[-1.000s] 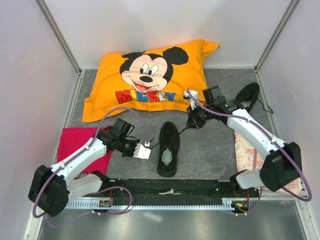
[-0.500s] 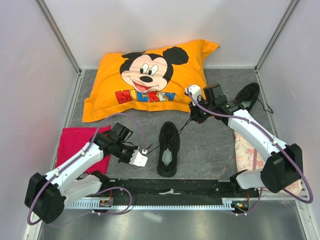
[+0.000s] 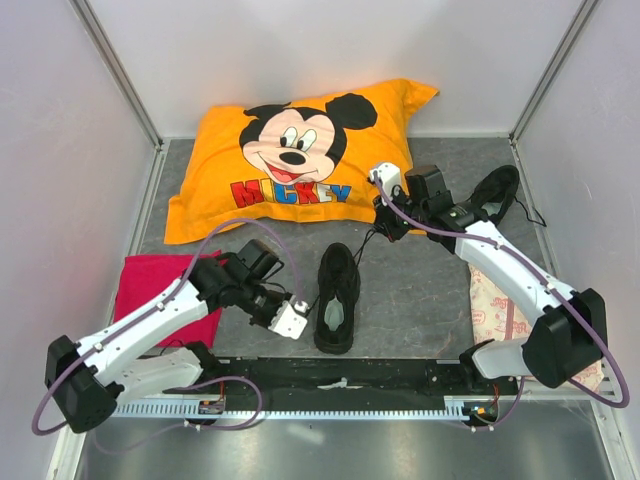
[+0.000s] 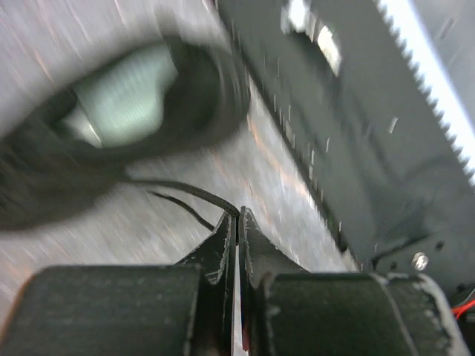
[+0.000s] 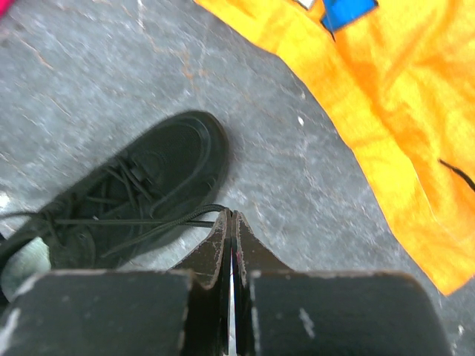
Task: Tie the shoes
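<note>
Two laces (image 5: 133, 220) pinched: left gripper (image 4: 237, 216) and right gripper (image 5: 231, 215) clamp one each, shoe (image 5: 148, 178) just ahead. Crossing them likely follows.

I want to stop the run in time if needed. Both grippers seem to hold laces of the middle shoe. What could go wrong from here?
1. The left gripper and the right gripper pinch the left lace and the right lace only at their fingertips, so a thin lace may slip out under tension.
2. Nothing pins the middle shoe down, so pulling towards opposite sides may drag or turn it.
</note>
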